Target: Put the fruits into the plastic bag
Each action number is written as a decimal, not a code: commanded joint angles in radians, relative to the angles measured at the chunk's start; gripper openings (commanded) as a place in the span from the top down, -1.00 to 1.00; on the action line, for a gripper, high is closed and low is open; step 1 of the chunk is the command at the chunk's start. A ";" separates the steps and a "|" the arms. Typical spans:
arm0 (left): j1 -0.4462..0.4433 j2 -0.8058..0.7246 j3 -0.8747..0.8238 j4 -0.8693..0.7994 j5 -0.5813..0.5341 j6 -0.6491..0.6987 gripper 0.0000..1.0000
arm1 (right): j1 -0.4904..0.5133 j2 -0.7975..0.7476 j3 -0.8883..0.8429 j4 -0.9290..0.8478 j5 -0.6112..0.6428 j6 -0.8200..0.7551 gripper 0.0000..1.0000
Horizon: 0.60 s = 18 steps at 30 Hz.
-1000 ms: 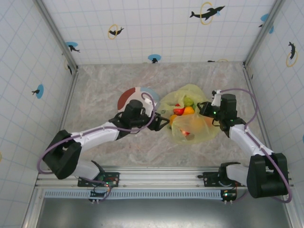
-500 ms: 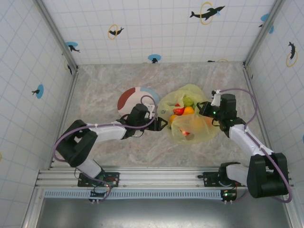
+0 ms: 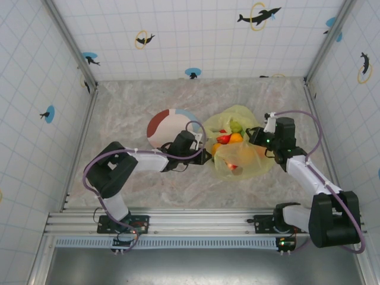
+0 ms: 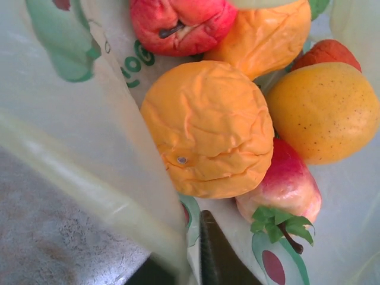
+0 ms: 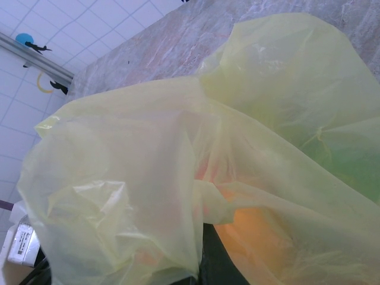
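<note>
Plastic bag (image 3: pixel 240 159): yellow-green film, laid on the marble table (image 3: pixel 130 107) just right of the maroon-and-white plate (image 3: pixel 161 126).
Fruits (image 3: pixel 229 139): heaped inside the bag — among them a crinkled orange (image 4: pixel 208 127), a red apple (image 4: pixel 178 24) and a pink-red fruit with green leaves (image 4: pixel 285 190).
Left gripper (image 3: pixel 205 155): pressed together, with the bag's left edge pinched.
Right gripper (image 3: pixel 254 138): closed on the right-hand film.
Progress: every fruit seen is bagged — loading is judged finished, but the bag's mouth is still open.

1 overhead view, 2 wrist close-ups — plastic bag (image 3: pixel 254 159) shared
</note>
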<state>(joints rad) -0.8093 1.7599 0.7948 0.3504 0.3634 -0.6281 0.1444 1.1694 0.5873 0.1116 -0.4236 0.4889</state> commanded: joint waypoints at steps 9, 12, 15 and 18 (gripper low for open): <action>-0.004 -0.188 0.082 0.057 0.188 -0.028 1.00 | -0.042 -0.069 0.082 -0.111 0.065 -0.086 1.00; -0.004 -0.218 0.130 0.084 0.230 -0.053 1.00 | -0.052 -0.082 0.141 -0.176 0.110 -0.137 1.00; -0.004 -0.237 0.174 0.055 0.221 -0.032 1.00 | -0.058 -0.092 0.202 -0.236 0.150 -0.181 1.00; -0.002 -0.253 0.229 0.012 0.181 0.004 1.00 | -0.064 -0.102 0.240 -0.263 0.171 -0.206 1.00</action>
<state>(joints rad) -0.8093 1.5421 0.9691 0.3744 0.5423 -0.6533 0.0895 1.0943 0.7712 -0.0925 -0.3012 0.3416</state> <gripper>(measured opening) 0.042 0.049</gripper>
